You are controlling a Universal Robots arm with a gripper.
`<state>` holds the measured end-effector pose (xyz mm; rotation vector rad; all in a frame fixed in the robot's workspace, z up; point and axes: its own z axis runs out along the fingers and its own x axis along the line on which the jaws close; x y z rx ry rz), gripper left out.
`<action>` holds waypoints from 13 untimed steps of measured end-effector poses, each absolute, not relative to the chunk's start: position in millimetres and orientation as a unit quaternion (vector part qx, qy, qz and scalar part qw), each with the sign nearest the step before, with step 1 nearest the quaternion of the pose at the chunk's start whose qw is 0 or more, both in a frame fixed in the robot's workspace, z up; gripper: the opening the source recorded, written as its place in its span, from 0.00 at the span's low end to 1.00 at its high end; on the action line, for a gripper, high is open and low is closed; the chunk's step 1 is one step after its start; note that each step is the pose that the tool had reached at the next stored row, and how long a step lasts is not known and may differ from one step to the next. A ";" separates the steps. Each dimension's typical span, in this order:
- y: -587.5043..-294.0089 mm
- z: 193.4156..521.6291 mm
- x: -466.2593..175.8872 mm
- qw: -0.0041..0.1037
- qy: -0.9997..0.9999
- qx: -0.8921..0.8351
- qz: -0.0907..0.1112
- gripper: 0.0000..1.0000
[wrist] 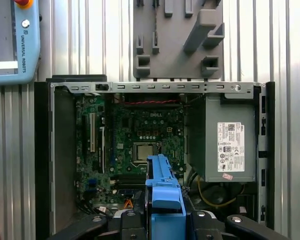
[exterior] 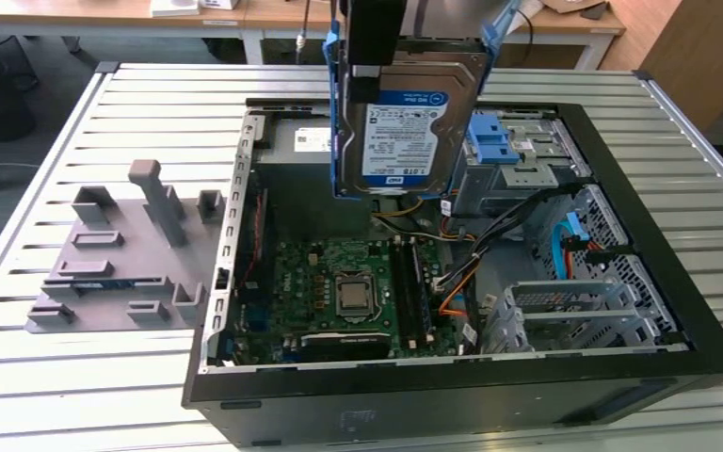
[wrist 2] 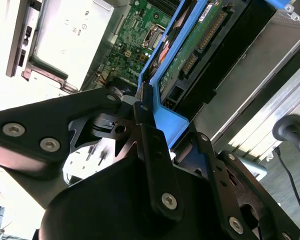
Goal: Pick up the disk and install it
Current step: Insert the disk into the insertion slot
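Disk: silver body, white-and-blue label.
Bracket: bright blue.
Fingers: black, silver screw heads.
Computer case: black.
Motherboard: green, black slots.
Power supply: grey, white sticker.
Latch: blue, ridged.
Counter: silvery metal, parallel slat pattern.
Fixture plate: plain matte grey.

The disk is silver with a white-and-blue label, framed in blue plastic. It hangs upright above the open computer case.
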<state>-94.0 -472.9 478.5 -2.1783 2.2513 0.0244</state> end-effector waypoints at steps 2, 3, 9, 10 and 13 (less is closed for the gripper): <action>-477.7 478.5 -93.9 0.004 0.719 -0.695 0.008 0.36; -480.5 478.5 -93.8 0.004 0.719 -0.695 0.008 0.36; -495.5 478.2 -90.7 0.004 0.719 -0.695 0.008 0.36; -497.1 478.1 -89.0 0.004 0.719 -0.695 0.008 0.36; -500.4 478.0 -81.0 0.004 0.719 -0.695 0.008 0.36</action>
